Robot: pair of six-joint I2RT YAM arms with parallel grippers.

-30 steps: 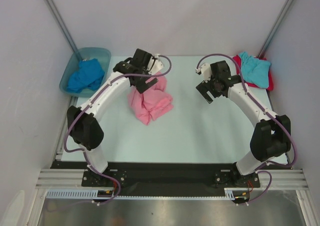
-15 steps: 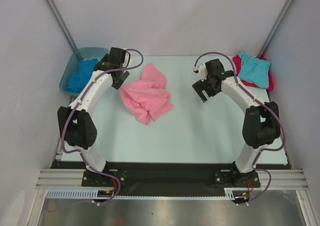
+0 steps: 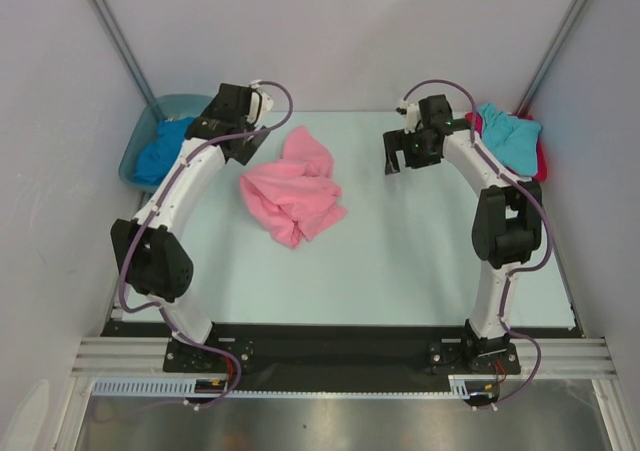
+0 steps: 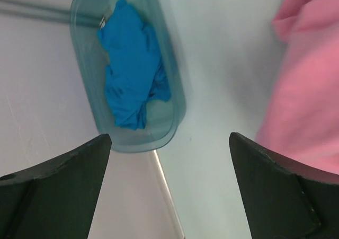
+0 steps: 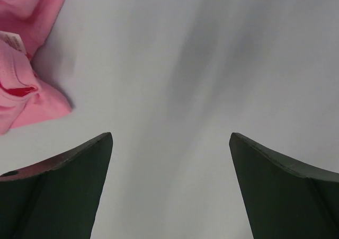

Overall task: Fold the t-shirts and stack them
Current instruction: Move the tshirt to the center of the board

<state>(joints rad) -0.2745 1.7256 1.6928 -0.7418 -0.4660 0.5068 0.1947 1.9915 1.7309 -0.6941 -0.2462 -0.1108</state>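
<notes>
A crumpled pink t-shirt lies in a heap on the table between the arms; its edge shows in the left wrist view and the right wrist view. A royal blue t-shirt is bunched inside the tub. At the back right a turquoise t-shirt rests on a red one. My left gripper hangs open and empty between the tub and the pink shirt. My right gripper is open and empty over bare table, right of the pink shirt.
The blue-green translucent tub stands at the back left, on the table's corner. Grey walls close in the back and both sides. Metal posts rise in the back corners.
The left gripper moved away from the pink t-shirt and swung left toward the tub. The shirt lay spread on the table. The right gripper shifted slightly toward the back.
</notes>
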